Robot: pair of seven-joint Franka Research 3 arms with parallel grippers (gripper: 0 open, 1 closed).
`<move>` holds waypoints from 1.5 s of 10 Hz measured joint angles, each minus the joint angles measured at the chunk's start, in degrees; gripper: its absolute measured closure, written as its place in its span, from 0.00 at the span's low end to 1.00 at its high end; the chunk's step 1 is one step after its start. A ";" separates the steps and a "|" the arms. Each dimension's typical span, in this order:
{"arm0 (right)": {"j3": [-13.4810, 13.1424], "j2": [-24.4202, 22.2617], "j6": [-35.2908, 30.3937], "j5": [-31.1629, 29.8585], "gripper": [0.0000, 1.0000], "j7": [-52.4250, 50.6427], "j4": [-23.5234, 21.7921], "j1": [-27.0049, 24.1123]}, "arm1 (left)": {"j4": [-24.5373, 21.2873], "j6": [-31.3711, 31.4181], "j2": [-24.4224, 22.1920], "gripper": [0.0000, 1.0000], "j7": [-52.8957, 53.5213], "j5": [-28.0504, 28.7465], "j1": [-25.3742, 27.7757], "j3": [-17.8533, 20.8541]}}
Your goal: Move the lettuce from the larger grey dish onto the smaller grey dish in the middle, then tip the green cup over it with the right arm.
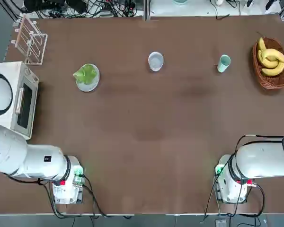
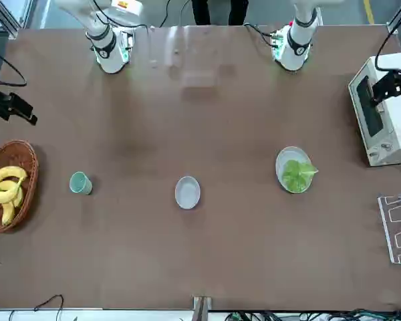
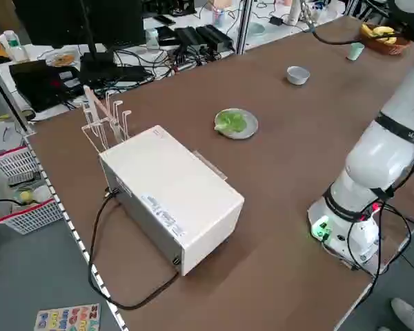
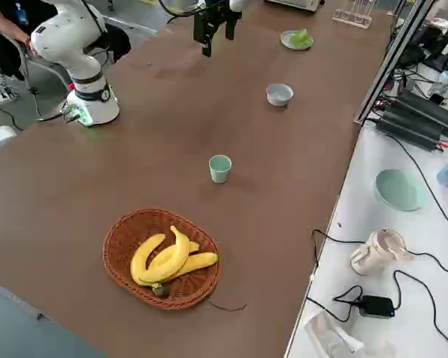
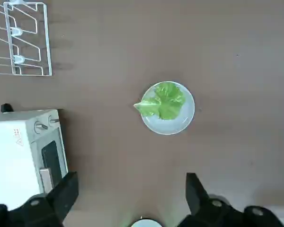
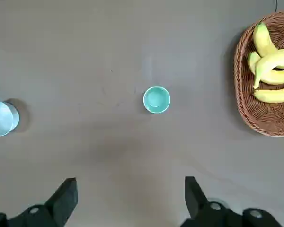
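From over here I have both arms raised above the desk, each hand wide open: my left hand, fingers spread and empty; my right hand likewise.

Brown table, plate, bowl, cup, basket, oven, rack

Bright, diffuse light; soft shadows beside basket; pale tabletop sheen.
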 joint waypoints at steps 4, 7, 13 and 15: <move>0.04 0.00 -0.21 0.02 0.00 0.00 -0.02 0.00 | -0.62 1.23 0.49 0.00 0.20 -0.14 -0.24 -0.28; 0.03 0.02 -0.81 0.02 0.00 -3.14 -0.09 0.00 | -7.36 9.07 2.05 0.00 0.20 -1.48 -0.25 -0.26; -0.78 1.22 1.89 6.49 0.00 -35.79 -2.11 -7.12 | -22.86 22.79 3.50 0.00 -0.55 -1.99 -0.30 -0.26; -1.03 4.10 3.75 12.40 0.00 -50.91 -2.82 -11.90 | -27.59 27.68 4.41 0.00 -2.25 -2.93 -0.91 -0.54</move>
